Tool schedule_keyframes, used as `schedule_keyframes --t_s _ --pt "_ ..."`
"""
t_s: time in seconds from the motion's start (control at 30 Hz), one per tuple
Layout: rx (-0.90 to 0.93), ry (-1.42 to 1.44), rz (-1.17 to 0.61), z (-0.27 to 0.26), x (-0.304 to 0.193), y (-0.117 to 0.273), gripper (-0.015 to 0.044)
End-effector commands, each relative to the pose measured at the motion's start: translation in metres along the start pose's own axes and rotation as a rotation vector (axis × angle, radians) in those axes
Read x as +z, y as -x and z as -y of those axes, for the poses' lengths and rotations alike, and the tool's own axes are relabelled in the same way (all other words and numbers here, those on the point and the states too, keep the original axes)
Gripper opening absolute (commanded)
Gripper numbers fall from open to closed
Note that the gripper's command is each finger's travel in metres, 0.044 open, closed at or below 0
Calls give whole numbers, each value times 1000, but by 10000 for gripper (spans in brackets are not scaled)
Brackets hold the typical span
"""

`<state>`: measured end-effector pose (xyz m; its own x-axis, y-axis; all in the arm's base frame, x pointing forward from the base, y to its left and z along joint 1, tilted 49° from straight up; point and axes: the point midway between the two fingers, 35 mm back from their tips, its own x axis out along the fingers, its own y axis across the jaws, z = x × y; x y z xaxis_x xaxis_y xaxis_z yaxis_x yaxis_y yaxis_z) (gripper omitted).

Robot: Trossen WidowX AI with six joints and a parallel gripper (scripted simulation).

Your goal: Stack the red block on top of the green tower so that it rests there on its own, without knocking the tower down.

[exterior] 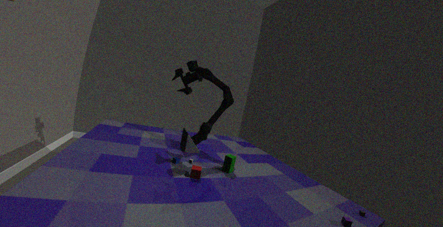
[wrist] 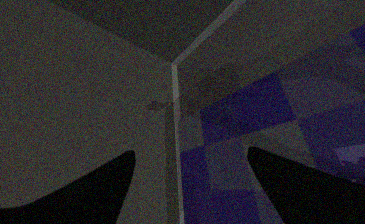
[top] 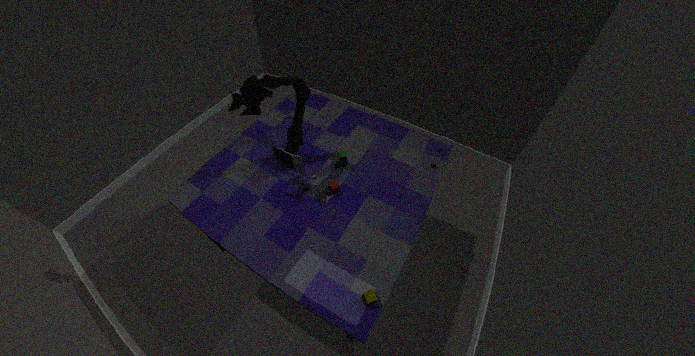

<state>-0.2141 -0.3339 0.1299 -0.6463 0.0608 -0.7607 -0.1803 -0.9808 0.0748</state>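
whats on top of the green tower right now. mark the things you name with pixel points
Nothing shows on the green tower (top: 343, 154) (exterior: 229, 163): its top face is in plain sight and bare. What lies under its base is covered by the tower itself.

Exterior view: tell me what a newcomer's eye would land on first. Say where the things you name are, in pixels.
Probably the black robot arm (top: 302, 105) (exterior: 228, 97), arching high over the blue-and-grey checkered table top (top: 214, 210) (exterior: 167, 188). Next, the bright green tower (top: 343, 155) (exterior: 229, 164), upright on the right below the arm, and the red block (top: 333, 186) (exterior: 195, 172), lower and to its left.
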Motion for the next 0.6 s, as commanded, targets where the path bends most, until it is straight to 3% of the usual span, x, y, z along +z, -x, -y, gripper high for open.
schedule_keyframes --t_s 0.0,0.13,0.57 --pt "1 5 -2 0 -1 0 426" --pt "22 126 -54 -7 -26 8 440" --pt "178 945 -401 -7 -190 75 440"
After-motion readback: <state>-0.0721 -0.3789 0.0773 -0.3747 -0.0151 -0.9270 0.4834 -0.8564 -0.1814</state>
